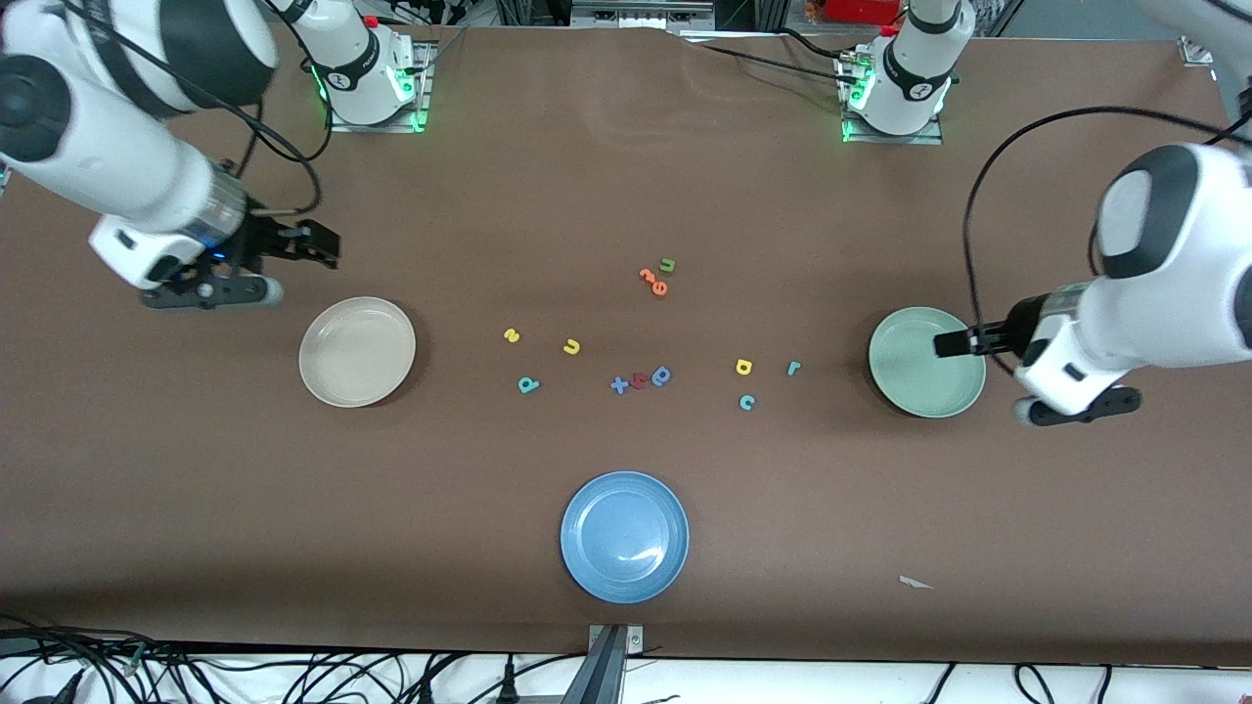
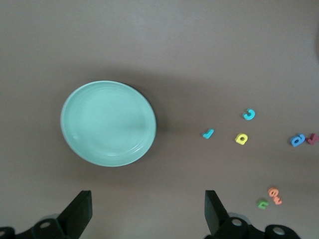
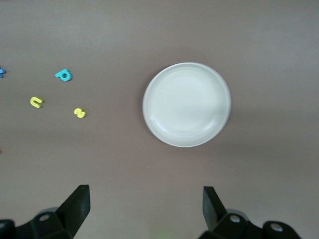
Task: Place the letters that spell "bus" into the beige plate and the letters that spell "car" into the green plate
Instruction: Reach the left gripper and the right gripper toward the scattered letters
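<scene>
The empty beige plate [image 1: 357, 352] [image 3: 187, 104] lies toward the right arm's end of the table. Beside it, toward the middle, are the yellow s [image 1: 512, 335] [image 3: 79, 113], yellow u [image 1: 571, 346] [image 3: 36, 102] and teal b [image 1: 528, 384] [image 3: 64, 75]. The green plate [image 1: 926, 362] [image 2: 108, 123], also empty, lies toward the left arm's end. The yellow a [image 1: 743, 367] [image 2: 241, 138], teal r [image 1: 793, 368] [image 2: 208, 133] and teal c [image 1: 746, 402] [image 2: 249, 114] lie beside it. My right gripper [image 1: 315, 244] [image 3: 144, 209] hangs open over bare table by the beige plate. My left gripper [image 1: 947, 342] [image 2: 147, 211] hangs open at the green plate's rim.
A blue plate [image 1: 624, 536] sits near the front edge at mid-table. Orange letters [image 1: 653, 282] and a green u [image 1: 668, 264] lie farther back. A blue x [image 1: 619, 384], a red piece [image 1: 638, 380] and a blue rounded letter [image 1: 661, 375] cluster between the two letter groups.
</scene>
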Available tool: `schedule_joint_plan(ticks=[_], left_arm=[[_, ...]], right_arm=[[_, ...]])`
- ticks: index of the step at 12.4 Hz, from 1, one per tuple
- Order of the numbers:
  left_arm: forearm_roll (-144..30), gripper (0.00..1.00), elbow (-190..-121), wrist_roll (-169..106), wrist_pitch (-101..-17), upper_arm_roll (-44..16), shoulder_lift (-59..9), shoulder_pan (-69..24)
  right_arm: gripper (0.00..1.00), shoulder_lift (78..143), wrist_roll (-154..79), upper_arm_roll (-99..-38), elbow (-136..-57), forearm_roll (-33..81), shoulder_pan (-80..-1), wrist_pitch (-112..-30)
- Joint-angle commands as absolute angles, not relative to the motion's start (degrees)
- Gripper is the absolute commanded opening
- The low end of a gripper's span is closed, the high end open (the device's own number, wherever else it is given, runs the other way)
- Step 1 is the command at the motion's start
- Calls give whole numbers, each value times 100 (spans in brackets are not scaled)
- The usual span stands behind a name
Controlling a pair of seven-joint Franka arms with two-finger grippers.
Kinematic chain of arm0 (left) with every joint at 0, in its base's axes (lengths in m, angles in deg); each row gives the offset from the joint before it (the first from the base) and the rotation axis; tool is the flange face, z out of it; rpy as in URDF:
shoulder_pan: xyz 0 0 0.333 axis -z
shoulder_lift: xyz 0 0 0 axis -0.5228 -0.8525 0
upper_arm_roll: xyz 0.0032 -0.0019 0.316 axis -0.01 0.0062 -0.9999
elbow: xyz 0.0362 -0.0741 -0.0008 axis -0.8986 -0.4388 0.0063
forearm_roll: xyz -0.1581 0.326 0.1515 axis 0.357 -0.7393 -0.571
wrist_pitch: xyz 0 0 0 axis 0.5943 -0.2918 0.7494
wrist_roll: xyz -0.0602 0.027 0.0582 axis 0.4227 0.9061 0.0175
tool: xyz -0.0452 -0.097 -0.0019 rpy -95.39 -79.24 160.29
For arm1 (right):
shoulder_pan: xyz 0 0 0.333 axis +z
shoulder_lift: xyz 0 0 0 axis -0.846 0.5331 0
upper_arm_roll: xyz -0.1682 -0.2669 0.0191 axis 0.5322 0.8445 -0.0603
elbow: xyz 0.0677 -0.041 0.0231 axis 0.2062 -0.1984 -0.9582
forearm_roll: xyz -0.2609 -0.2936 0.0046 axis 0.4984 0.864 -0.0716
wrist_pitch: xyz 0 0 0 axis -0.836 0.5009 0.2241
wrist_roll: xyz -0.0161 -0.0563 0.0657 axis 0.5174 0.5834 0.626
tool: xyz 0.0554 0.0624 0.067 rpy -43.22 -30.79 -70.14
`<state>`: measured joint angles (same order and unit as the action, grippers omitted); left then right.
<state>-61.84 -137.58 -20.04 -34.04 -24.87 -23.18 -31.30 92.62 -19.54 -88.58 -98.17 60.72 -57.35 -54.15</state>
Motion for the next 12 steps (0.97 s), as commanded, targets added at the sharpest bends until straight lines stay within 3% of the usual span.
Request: schedule_joint_plan(ticks=[1, 5, 8, 12], left_arm=[[-6098, 99, -14344, -1605, -4175, -2534, -2323, -2828], [-6098, 99, -15477, -1516, -5379, -2525, -2323, -2564], [-6081, 99, -16392, -1420, -6687, -2525, -2393, -2335], [-6080, 95, -16517, -1015, -7209, -2525, -2920, -1975]], right_arm=[[100, 9786, -1233, -9016, -9831, 6124, -5463, -5889], [100, 10699, -14, -9174, -9814, 6203, -5059, -7206], [100, 11464, 1163, -9289, -9761, 6912, -4813, -8411], [99, 12309, 3404, -9289, -9191, 7319, -4400, -8678]])
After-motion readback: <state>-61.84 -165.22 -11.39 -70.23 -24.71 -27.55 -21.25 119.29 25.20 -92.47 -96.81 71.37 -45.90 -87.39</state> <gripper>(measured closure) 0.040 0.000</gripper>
